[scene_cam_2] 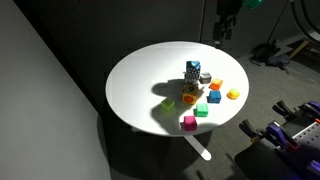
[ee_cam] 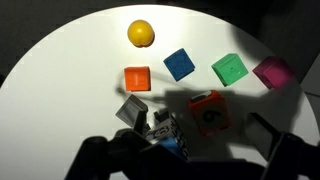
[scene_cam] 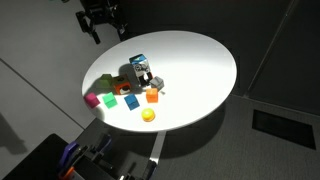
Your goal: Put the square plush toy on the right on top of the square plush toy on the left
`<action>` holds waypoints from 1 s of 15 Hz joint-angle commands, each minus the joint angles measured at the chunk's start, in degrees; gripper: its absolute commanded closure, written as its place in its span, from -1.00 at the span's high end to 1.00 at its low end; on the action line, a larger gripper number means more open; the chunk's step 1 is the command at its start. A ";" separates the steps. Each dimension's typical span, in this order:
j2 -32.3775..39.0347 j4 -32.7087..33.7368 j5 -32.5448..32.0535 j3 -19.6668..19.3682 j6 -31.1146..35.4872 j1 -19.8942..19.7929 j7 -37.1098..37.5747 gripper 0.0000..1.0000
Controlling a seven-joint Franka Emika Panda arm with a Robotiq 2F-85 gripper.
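One black-and-white patterned plush cube sits near the middle of the round white table [scene_cam: 200, 60]. This cube, with a blue top, shows in both exterior views [scene_cam_2: 192, 71] and at the bottom of the wrist view [ee_cam: 168, 132]. A grey cube [ee_cam: 131, 110] touches the cluster. My gripper [scene_cam: 101, 20] hangs high over the table's far edge [scene_cam_2: 228, 22], open and empty. In the wrist view its dark fingers [ee_cam: 200, 152] frame the bottom, well above the toys.
Around the plush cube lie a red printed cube [ee_cam: 209, 112], an orange cube [ee_cam: 136, 78], a blue cube [ee_cam: 180, 63], a green cube [ee_cam: 230, 68], a magenta cube [ee_cam: 272, 71] and a yellow ball [ee_cam: 141, 33]. The table edge is close in front of them.
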 commanded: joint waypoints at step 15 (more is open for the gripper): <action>-7.19 -5.58 0.26 -0.20 0.47 -0.70 1.92 1.00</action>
